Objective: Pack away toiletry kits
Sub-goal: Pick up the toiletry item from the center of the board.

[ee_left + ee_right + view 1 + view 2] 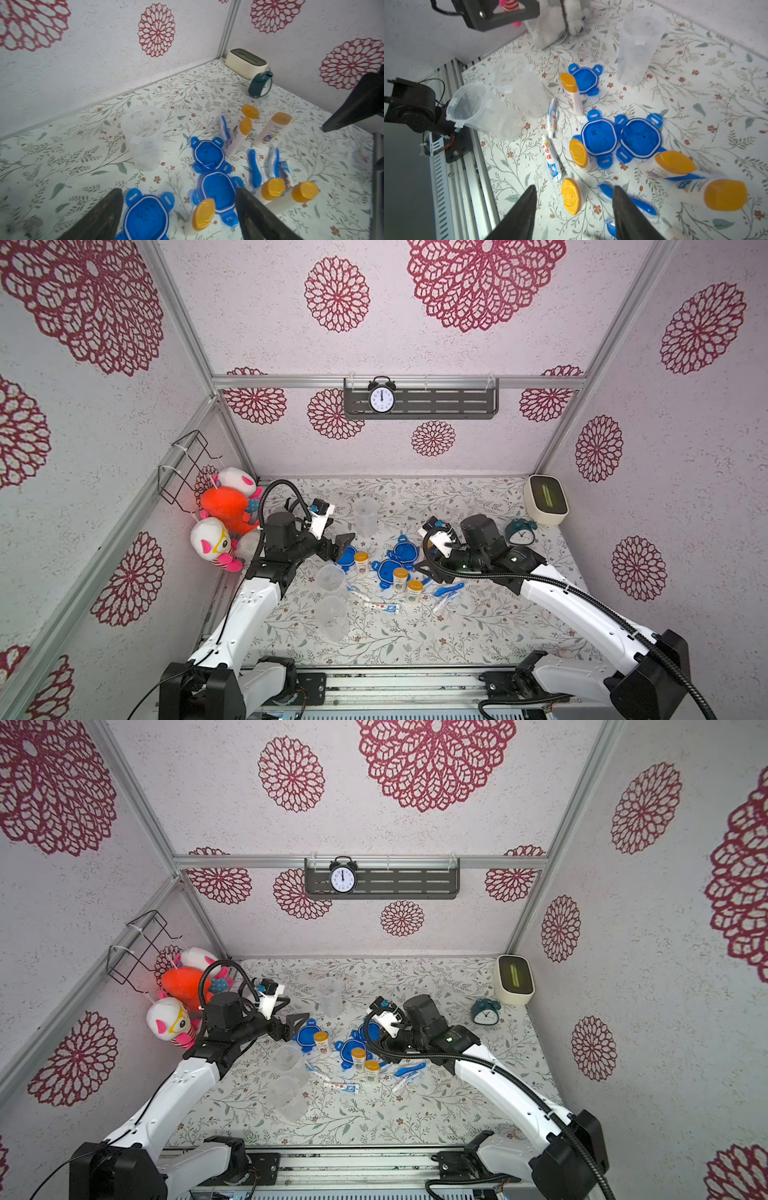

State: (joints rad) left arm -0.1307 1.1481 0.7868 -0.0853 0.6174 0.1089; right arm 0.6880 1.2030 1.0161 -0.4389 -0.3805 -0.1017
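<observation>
You are looking at a floral-patterned tabletop with the toiletry kits spread loose across its middle and nothing yet packed. One clear plastic cup stands empty toward the back, and two more clear cups stand close together nearer the front left. Between them three blue four-tab lids lie flat, two of them touching. Several small white bottles with orange caps stand around the lids. Blue toothbrushes and small white toothpaste tubes lie flat toward the front. Your left gripper hangs with its jaws wide and empty above one blue lid and the bottle beside it. Your right gripper has its jaws roughly half apart and holds nothing. It is poised over an orange-capped bottle that stands just beside a toothbrush. The bottles look light, stiff and tall for their base, so a nudge may topple them; close on the white body just under the cap. The cups look thin, springy and slick, so pinch one wall at the rim rather than squeezing the whole mouth. The tubes look soft and lie flat, so come straight down and pinch across their width.
</observation>
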